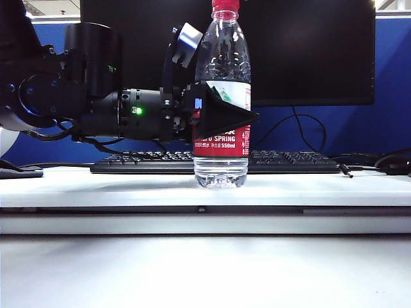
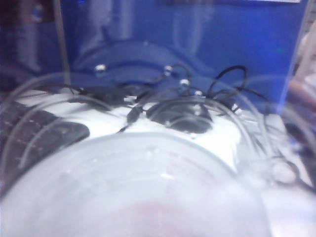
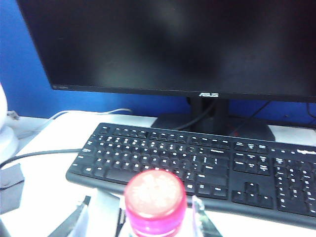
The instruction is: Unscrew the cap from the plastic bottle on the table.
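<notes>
White table (image 1: pixel 77 183) runs under a blue partition wall (image 1: pixel 385 96), with one black monitor (image 3: pixel 173 44) and one keyboard (image 3: pixel 197 163) behind the one plastic bottle (image 1: pixel 221 147). From the bottle's left, left gripper (image 1: pixel 221 114) clamps its label; the red cap (image 3: pixel 155 196) sits on; right gripper's jaws about half open

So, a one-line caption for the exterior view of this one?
Left gripper clamps the upright plastic bottle on the table, red cap on.

black arm (image 1: pixel 96 109), green light (image 1: pixel 137 110), black triangular pincer (image 1: pixel 221 115)
</notes>
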